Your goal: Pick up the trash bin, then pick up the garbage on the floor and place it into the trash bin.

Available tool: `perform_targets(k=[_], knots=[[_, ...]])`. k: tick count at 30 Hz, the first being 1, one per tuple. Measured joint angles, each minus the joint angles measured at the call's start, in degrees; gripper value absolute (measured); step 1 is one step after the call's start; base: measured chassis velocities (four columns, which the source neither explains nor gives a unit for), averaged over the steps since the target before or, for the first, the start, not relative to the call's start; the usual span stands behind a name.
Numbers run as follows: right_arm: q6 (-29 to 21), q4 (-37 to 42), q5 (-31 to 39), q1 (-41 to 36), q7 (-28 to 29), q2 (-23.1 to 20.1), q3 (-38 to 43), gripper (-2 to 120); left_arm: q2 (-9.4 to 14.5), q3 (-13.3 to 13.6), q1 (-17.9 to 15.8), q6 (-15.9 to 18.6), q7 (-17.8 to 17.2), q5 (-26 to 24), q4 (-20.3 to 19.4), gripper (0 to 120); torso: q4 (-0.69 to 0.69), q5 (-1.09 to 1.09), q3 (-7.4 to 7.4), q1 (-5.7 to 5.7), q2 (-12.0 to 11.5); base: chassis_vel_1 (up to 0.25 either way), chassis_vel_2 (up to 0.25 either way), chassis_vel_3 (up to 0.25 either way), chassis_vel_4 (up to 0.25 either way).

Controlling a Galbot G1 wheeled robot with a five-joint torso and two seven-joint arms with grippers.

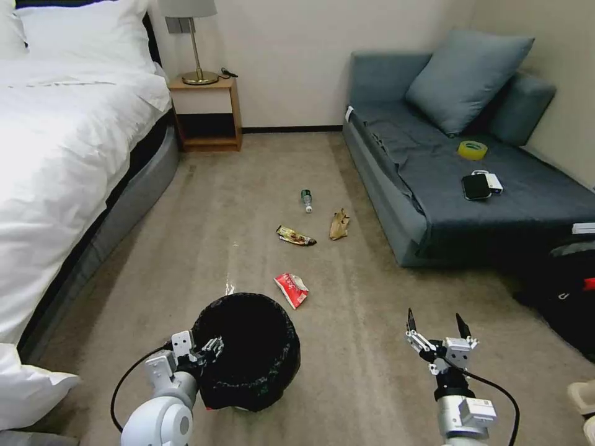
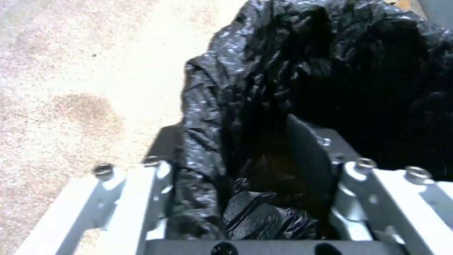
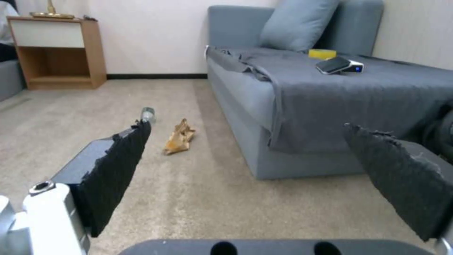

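Bin: the small round trash bin (image 1: 248,350) with a shiny black plastic bag in it sits on the tan carpet floor (image 1: 365,371), at about 7 o'clock in the head view.
Left gripper: the left gripper (image 1: 207,353) is at the bin's rim, at the 9 o'clock side. One finger is inside the bag and one is outside, closing on the rim between them (image 2: 245,170).
How the bin feels: it looks light, I think. The bag is thin and slippery and may slide, so the stiff rim is the best place to hold.
Right gripper: the right gripper (image 1: 437,331) hangs above the floor at 5 o'clock, spread wide and holding nothing.
Garbage: the red-and-white snack packet (image 1: 291,289) lies near the bin, at its 1 o'clock. Farther off are the gold-brown foil wrapper (image 1: 295,236), the tan paper scrap (image 1: 339,224) and the small clear bottle (image 1: 306,200).
How the garbage feels: all look light and easy to crush. The bottle may roll.
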Motion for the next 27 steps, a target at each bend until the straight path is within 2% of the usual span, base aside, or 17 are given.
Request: perform_targets(k=[1, 2, 4, 6, 8, 9, 11, 13, 14, 21, 27], knots=[[0.00, 0.00, 0.00, 0.00, 0.00, 0.00, 0.00, 100, 0.00, 0.00, 0.00, 0.00, 0.00, 0.00, 0.00, 47, 0.00, 0.00, 0.00, 0.00, 0.00, 0.000, 0.000, 0.000, 0.000], [0.00, -0.24, 0.02, 0.16, 0.21, 0.00, -0.02, 100, -0.04, 0.03, 0.06, 0.02, 0.22, -0.05, 0.00, 40, -0.01, -0.01, 0.00, 0.00, 0.00, 0.000, 0.000, 0.000, 0.000], [0.00, -0.35, 0.02, 0.24, 0.33, 0.00, -0.05, 100, -0.09, 0.07, 0.11, 0.03, 0.34, -0.11, 0.00, 37, -0.01, -0.01, 0.00, 0.00, 0.00, 0.000, 0.000, 0.000, 0.000], [0.01, -0.50, 0.04, 0.35, 0.65, 0.00, -0.08, 100, -0.15, 0.13, 0.21, 0.03, 0.66, -0.16, -0.08, 25, -0.04, -0.02, 0.00, 0.00, 0.00, 0.000, 0.000, 0.000, 0.000], [0.01, -0.50, 0.04, 0.35, 0.65, 0.00, -0.08, 100, -0.15, 0.13, 0.21, 0.03, 0.66, -0.16, -0.08, 25, -0.04, -0.02, 0.00, 0.00, 0.00, 0.000, 0.000, 0.000, 0.000], [0.04, -0.58, 0.11, 0.38, 0.80, -0.01, -0.08, 100, -0.16, 0.17, 0.37, 0.04, 0.98, -0.33, -0.20, 17, -0.05, -0.04, 0.00, 0.00, 0.00, 0.000, 0.000, 0.000, 0.000], [0.11, -0.60, 0.15, 0.35, 0.90, 0.00, -0.07, 100, -0.16, 0.18, 0.62, 0.01, 1.39, -0.46, -0.46, 9, -0.05, -0.04, 0.01, 0.00, 0.00, 0.000, 0.000, 0.000, 0.000], [0.11, -0.60, 0.15, 0.35, 0.90, 0.00, -0.07, 100, -0.16, 0.18, 0.62, 0.01, 1.39, -0.46, -0.46, 9, -0.05, -0.04, 0.01, 0.00, 0.00, 0.000, 0.000, 0.000, 0.000], [0.19, -0.60, 0.16, 0.24, 0.95, -0.01, -0.07, 100, -0.15, 0.16, 0.95, -0.49, 1.94, -0.45, -0.74, 4, -0.04, -0.06, 0.01, 0.00, -0.01, 0.000, 0.000, 0.000, 0.000], [0.65, -0.18, 0.15, -0.03, 0.98, -0.01, -0.35, 100, -0.07, -0.16, 2.73, -3.70, 4.29, -0.33, -3.28, 4, -0.05, -0.08, 0.02, 0.00, -0.02, 0.000, 0.000, 0.000, 0.000], [1.46, 0.72, -0.16, -0.25, -0.30, -0.01, -0.32, 100, 0.05, -0.96, 4.09, -8.05, 6.52, 0.12, -5.78, 4, -0.04, -0.04, 0.02, 0.00, -0.02, 0.000, 0.000, 0.000, 0.000]])
